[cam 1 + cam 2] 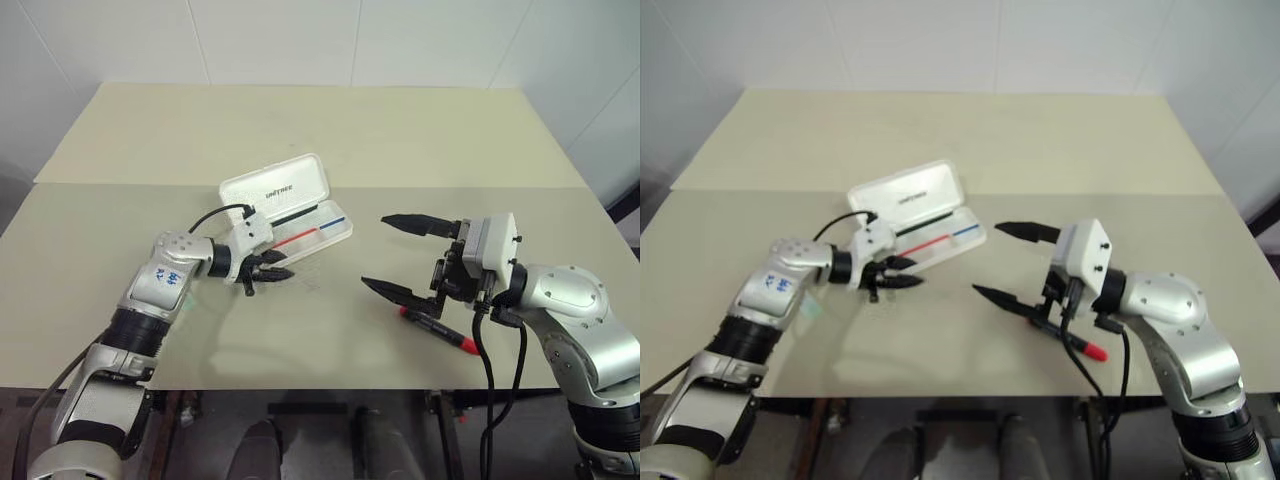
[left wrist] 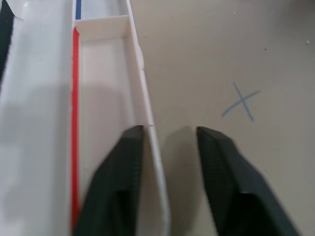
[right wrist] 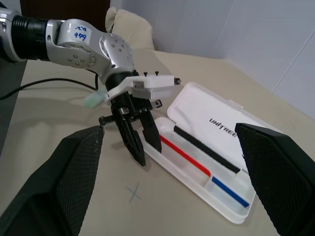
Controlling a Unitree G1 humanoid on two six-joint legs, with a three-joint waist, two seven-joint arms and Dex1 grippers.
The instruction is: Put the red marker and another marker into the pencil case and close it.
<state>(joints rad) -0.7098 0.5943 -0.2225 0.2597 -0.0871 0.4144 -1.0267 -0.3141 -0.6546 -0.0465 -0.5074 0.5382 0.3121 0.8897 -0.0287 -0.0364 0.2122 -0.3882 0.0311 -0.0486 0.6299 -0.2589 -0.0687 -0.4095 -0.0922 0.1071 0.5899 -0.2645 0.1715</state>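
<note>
The white pencil case (image 1: 290, 185) lies open mid-table, its lid tilted back and red and blue stripes showing in its tray (image 2: 106, 73). My left gripper (image 1: 287, 265) is at the case's near-left end. Its fingers stand a little apart astride the tray's front wall, one finger (image 2: 120, 172) inside against the wall and the other outside, clear of it. The red marker (image 1: 440, 330) lies on the table below my right gripper (image 1: 400, 255), which is wide open and empty, pointing toward the case. A pale mint-green marker (image 3: 93, 101) lies behind my left arm, mostly hidden.
A blue X mark (image 2: 241, 101) is drawn on the table just in front of the case. A black strip (image 3: 206, 150) lies along the tray's hinge side. The table's front edge (image 1: 320, 388) runs close below both arms. White walls stand behind.
</note>
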